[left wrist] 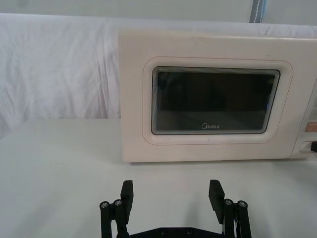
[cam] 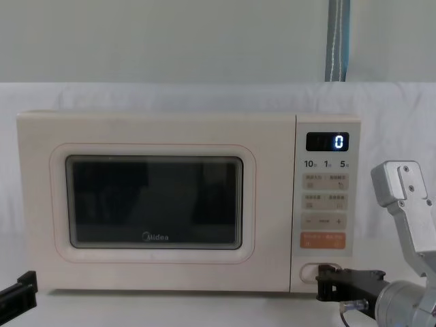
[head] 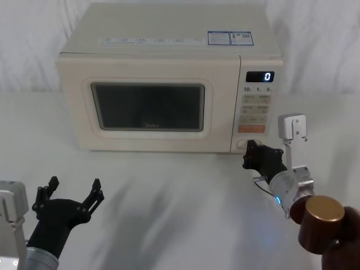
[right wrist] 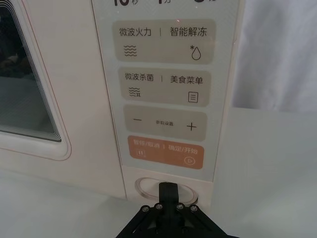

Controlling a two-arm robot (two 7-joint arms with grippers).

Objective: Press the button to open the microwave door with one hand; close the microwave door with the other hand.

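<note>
The cream microwave's door (head: 149, 107) (left wrist: 218, 101) (cam: 153, 202) with its dark window sits flush with the body. The wide pill-shaped button (right wrist: 146, 187) (cam: 310, 268) (head: 241, 144) lies at the foot of the control panel. My right gripper (head: 251, 148) (right wrist: 168, 188) (cam: 321, 279) is shut, fingers together, with its tip against the button and covering its middle. Low at the front left, my left gripper (head: 74, 185) (left wrist: 171, 191) is open and holds nothing. It hovers over the table facing the door, well short of it.
An orange key (right wrist: 167, 152) (cam: 323, 240) sits just above the button, with pale keys higher up and a display (head: 260, 76) reading 0. The microwave stands on a white cloth-covered table (head: 169, 197) with bare room in front of it.
</note>
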